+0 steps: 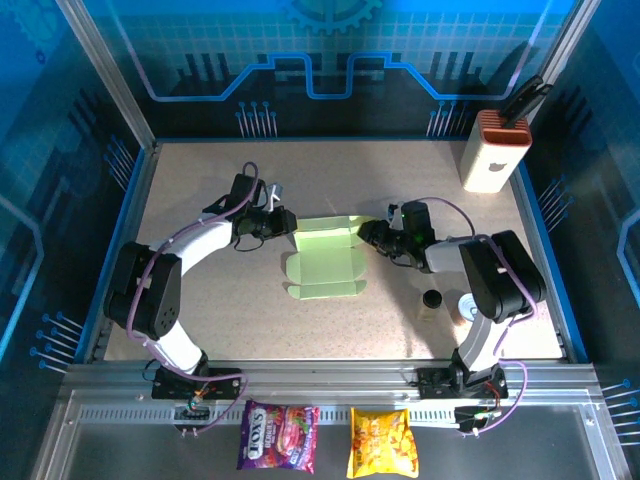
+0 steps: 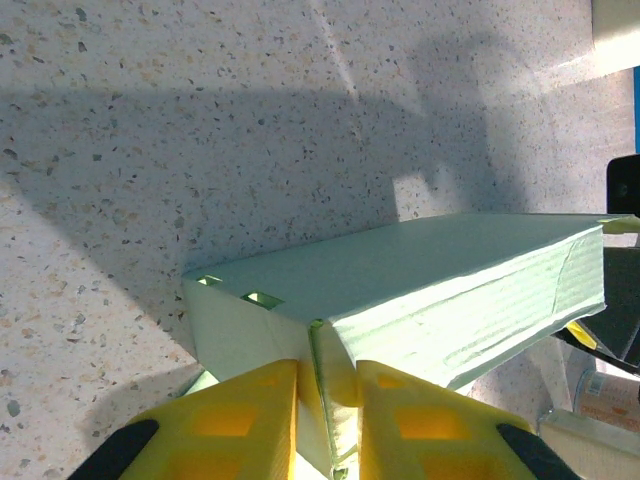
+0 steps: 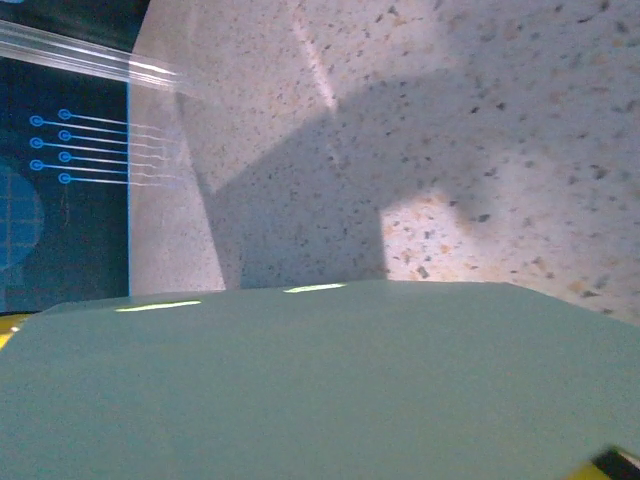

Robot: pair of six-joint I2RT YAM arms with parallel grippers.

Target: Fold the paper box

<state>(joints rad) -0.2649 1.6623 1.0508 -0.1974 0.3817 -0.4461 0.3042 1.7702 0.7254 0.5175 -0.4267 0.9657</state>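
Observation:
The paper box (image 1: 325, 258) is pale green card, partly folded, lying mid-table with a raised back wall and flaps. My left gripper (image 1: 289, 222) is at its back left corner. In the left wrist view the yellow fingers (image 2: 240, 420) are shut on an upright corner flap of the paper box (image 2: 420, 290), the card pinched between them. My right gripper (image 1: 371, 234) is at the box's right edge. In the right wrist view a green panel of the paper box (image 3: 320, 390) lies across the lower half and hides the fingers, so their state does not show.
A white block with an orange ribbed top (image 1: 495, 150) stands at the back right. A small dark object (image 1: 432, 299) and a white disc (image 1: 467, 306) lie near the right arm's base. Two snack packets (image 1: 278, 437) (image 1: 382, 443) lie below the table's near rail.

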